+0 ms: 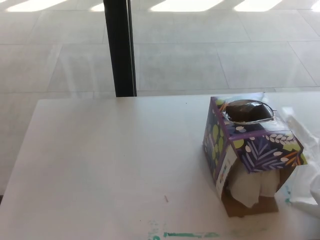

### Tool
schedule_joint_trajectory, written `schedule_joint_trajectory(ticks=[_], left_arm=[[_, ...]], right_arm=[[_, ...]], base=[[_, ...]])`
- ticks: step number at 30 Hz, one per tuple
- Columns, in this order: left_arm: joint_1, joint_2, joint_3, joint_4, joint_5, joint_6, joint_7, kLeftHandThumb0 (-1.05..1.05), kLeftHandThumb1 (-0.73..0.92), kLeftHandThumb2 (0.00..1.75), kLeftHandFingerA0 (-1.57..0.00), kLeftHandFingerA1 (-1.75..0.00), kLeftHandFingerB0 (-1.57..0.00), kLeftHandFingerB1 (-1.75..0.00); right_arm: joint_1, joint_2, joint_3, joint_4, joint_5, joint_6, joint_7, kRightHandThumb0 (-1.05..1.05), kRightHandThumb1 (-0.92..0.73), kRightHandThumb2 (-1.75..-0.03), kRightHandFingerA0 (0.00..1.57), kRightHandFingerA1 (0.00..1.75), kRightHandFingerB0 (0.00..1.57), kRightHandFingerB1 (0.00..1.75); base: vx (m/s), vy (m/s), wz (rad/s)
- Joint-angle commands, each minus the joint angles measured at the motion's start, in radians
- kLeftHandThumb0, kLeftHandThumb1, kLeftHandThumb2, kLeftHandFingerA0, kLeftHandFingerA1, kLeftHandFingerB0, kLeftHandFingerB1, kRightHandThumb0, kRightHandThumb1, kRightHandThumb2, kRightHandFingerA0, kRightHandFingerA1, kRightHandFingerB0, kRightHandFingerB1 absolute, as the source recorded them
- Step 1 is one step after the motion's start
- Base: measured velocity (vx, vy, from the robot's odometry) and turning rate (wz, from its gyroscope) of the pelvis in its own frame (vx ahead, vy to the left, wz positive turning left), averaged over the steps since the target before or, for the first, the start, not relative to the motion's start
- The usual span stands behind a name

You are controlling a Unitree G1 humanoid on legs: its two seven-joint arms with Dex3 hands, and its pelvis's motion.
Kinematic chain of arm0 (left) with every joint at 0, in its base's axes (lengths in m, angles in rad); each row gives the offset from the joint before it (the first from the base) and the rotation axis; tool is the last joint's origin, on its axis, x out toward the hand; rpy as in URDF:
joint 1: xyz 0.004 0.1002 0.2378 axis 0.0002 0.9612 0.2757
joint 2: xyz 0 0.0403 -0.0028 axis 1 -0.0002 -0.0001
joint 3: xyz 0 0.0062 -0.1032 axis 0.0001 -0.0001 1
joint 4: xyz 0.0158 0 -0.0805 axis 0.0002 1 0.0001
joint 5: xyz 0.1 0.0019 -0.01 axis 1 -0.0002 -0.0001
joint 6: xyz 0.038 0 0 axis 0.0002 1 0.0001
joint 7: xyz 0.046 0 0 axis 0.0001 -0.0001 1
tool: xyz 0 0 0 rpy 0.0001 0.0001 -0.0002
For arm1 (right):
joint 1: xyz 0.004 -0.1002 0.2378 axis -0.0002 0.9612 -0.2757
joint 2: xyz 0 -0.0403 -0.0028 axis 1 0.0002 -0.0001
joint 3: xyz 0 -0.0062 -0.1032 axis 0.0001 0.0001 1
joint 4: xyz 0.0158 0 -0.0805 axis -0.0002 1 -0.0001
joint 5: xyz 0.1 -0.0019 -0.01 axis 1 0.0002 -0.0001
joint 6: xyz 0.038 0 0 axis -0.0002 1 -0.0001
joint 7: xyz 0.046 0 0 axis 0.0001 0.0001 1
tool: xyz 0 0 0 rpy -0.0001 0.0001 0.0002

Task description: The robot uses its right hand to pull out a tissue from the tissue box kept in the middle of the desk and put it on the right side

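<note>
The tissue box (252,152) stands on the white desk (110,165) in the right half of the frame, a little below centre. It is a cube printed with purple, green and white leaves, and its oval top opening (247,111) looks dark inside, ringed by a clear plastic film. The near side of the box is torn open: a white tissue (252,185) hangs out of that gap down to the brown cardboard base. A white tag (225,171) runs down the box's near left corner, but any print on it is too small to read, and no brand name can be made out anywhere on the box.

At the right edge of the frame, just beside the box, lies pale, crumpled sheet material (306,187); whether it is tissue or plastic cannot be told. Green smears (187,234) mark the desk along the lower edge. Behind the desk, a black post (120,47) rises from the tiled floor (210,55) in the upper left.

Neither robot hand shows, so the state of the fingers cannot be told.
</note>
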Motion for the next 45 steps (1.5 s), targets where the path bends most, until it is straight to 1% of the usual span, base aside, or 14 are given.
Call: schedule_joint_trajectory(ticks=[1,6,8,9,10,13,14,21,25,26,29,43,44,45], left_arm=[[0.011,0.031,0.013,-0.012,-0.019,0.007,-0.011,-0.83,0.66,1.26,-0.76,-0.96,-0.46,-0.82],[0.008,0.027,0.012,0.002,-0.016,0.000,-0.005,-0.81,0.66,1.25,-0.78,-0.97,-0.46,-0.82],[0.011,0.029,0.006,-0.006,-0.011,-0.001,-0.005,-0.83,0.66,1.26,-0.78,-0.97,-0.47,-0.83],[0.002,0.022,0.003,-0.005,-0.009,0.002,-0.003,-0.81,0.66,1.26,-0.78,-0.97,-0.47,-0.83],[0.001,0.022,0.003,-0.003,-0.009,0.001,-0.001,-0.81,0.66,1.25,-0.78,-0.97,-0.47,-0.82],[-0.004,0.016,0.005,-0.003,-0.012,0.000,0.001,-0.82,0.67,1.25,-0.78,-0.98,-0.46,-0.82],[-0.004,0.016,0.004,-0.002,-0.010,-0.002,0.005,-0.84,0.67,1.26,-0.80,-0.99,-0.47,-0.83],[-0.014,0.021,0.007,-0.001,-0.013,-0.003,0.000,-0.84,0.67,1.26,-0.78,-0.98,-0.45,-0.82],[-0.022,0.023,0.011,0.004,-0.017,0.002,0.002,-0.83,0.83,1.03,-0.76,-1.04,-0.49,-0.91],[-0.028,0.020,0.019,0.006,-0.027,0.012,-0.001,-0.84,0.66,1.25,-0.78,-0.99,-0.45,-0.83],[-0.026,0.020,0.012,0.007,-0.020,0.008,0.000,-0.82,0.84,1.00,-0.76,-1.03,-0.49,-0.91],[-0.008,0.007,0.016,0.016,-0.025,-0.001,-0.006,-0.83,0.66,1.26,-0.81,-1.00,-0.48,-0.84],[-0.008,0.008,0.011,0.017,-0.019,-0.006,-0.003,-0.84,0.67,1.26,-0.81,-0.99,-0.49,-0.84],[-0.007,0.008,0.006,0.016,-0.012,-0.012,0.003,-0.84,0.66,1.26,-0.80,-0.99,-0.48,-0.84]], right_arm=[[0.200,-0.033,-0.484,-0.172,0.336,-0.010,0.129,-0.58,-0.56,-0.68,0.00,0.00,0.07,0.01],[0.341,0.007,-0.674,-0.129,0.371,-0.073,0.098,-0.67,-0.61,-0.71,0.00,0.03,0.04,0.22],[0.414,0.085,-0.752,-0.154,0.395,-0.072,0.055,-0.61,-0.62,-0.59,0.00,0.40,0.03,0.43],[0.438,0.121,-0.792,-0.093,0.438,-0.169,-0.015,-0.36,-0.47,-1.00,0.06,0.58,0.00,0.52],[0.458,0.156,-0.812,-0.086,0.429,-0.142,-0.056,-0.59,-0.62,-0.59,0.09,0.69,0.16,0.50],[0.506,0.295,-0.895,-0.026,0.446,-0.152,-0.235,-0.60,-0.49,-0.90,0.46,0.79,0.33,0.64],[0.516,0.405,-0.972,0.063,0.526,-0.184,-0.335,-0.46,-0.63,-0.59,0.72,1.16,0.40,0.81],[0.495,0.533,-1.131,0.442,0.680,-0.374,-0.554,-0.13,-0.68,-0.79,0.71,1.75,0.15,0.92],[0.483,0.553,-1.213,0.566,0.759,-0.357,-0.547,-0.40,-0.68,-0.66,0.88,1.75,0.13,1.13],[0.478,0.554,-1.222,0.583,0.766,-0.307,-0.541,-0.44,-0.78,-0.50,0.45,1.74,0.11,1.11],[0.496,0.582,-1.208,0.565,0.746,-0.237,-0.498,-0.56,-0.76,-0.58,0.33,1.29,0.16,1.07],[0.540,0.656,-1.144,0.541,0.747,-0.257,-0.282,-0.51,-0.70,-0.61,0.58,1.34,0.31,0.85],[0.533,0.652,-1.146,0.547,0.750,-0.253,-0.295,-0.53,-0.51,-0.97,0.80,1.13,0.41,0.79],[0.522,0.641,-1.148,0.569,0.751,-0.259,-0.313,-0.50,-0.70,-0.61,0.68,1.42,0.29,0.97]], base=[[0.00,0.000,0.00],[0.00,0.000,0.00],[0.00,0.000,0.00],[0.00,0.000,0.00],[0.00,0.000,0.00],[0.00,0.000,0.00],[0.00,0.000,0.00],[0.00,0.000,0.00],[0.00,0.000,0.00],[0.00,0.000,0.00],[0.00,0.000,0.00],[0.00,0.000,0.00],[0.00,0.000,0.00],[0.00,0.000,0.00]])
